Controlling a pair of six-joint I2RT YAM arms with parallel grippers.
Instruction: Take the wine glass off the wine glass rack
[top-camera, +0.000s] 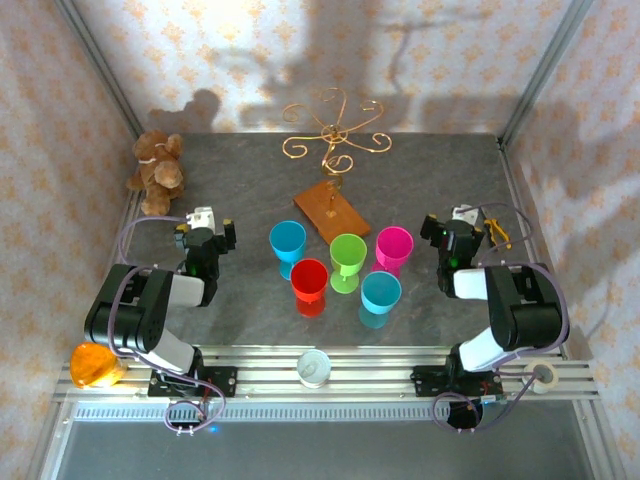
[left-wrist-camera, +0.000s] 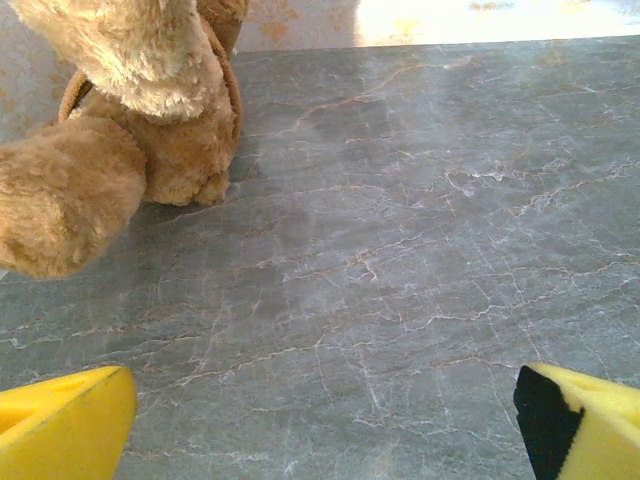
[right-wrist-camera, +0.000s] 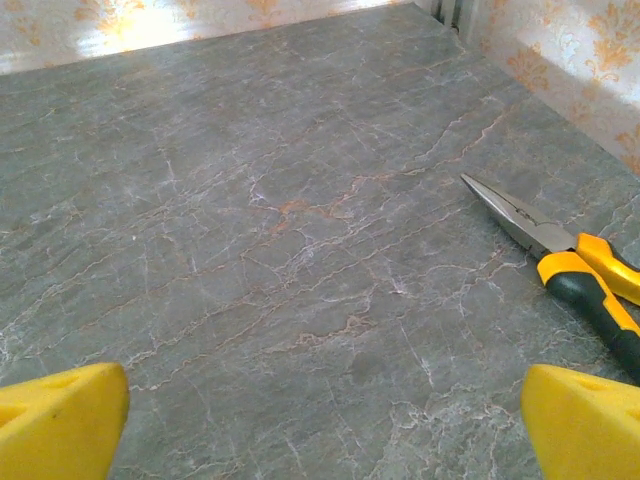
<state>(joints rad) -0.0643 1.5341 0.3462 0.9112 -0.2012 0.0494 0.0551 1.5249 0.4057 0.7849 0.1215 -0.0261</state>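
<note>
The wine glass rack (top-camera: 334, 135) stands at the back middle, gold curled wire arms on a stem over a brown wooden base (top-camera: 329, 209). I see no glass hanging from its arms. Several coloured plastic wine glasses stand upright on the table in front of it: blue (top-camera: 287, 243), red (top-camera: 309, 281), green (top-camera: 348, 256), pink (top-camera: 393, 247), teal (top-camera: 380, 293). My left gripper (top-camera: 208, 238) (left-wrist-camera: 325, 420) sits low at the left, open and empty. At the right, my right gripper (top-camera: 452, 238) (right-wrist-camera: 325, 420) is also open and empty over bare table.
A brown teddy bear (top-camera: 156, 172) (left-wrist-camera: 120, 120) sits at the back left, just ahead of the left gripper. Yellow-handled pliers (top-camera: 498, 228) (right-wrist-camera: 560, 255) lie by the right wall. A white cup (top-camera: 313, 367) rests on the front rail. Patterned walls close three sides.
</note>
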